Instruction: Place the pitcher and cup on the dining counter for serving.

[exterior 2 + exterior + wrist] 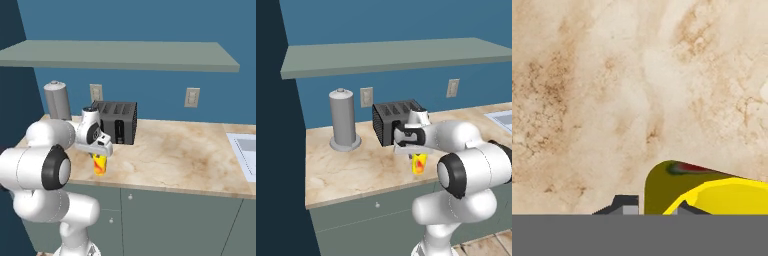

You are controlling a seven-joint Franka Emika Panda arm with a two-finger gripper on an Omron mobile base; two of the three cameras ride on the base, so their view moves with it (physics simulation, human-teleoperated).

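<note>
The gripper (651, 207) points straight down and pinches the rim of the yellow cup (419, 163), with one finger inside it and one outside. The cup sits near the front edge of the beige counter (351, 170), just in front of the black toaster (392, 120). A tall grey can (343, 120) stands on the counter to the toaster's left, against the blue wall.

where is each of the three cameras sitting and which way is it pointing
Left base view: behind the arm to its left, looking forward and down at the counter, canister and toaster; the arm rises lower right.
Right base view: behind to its right, same counter; the arm rises lower left.
Hand view: on the hand, looking down along the end effector at the marble and the cup.
Shared: both base views show the end effector shut on the cup, beside the toaster.
</note>
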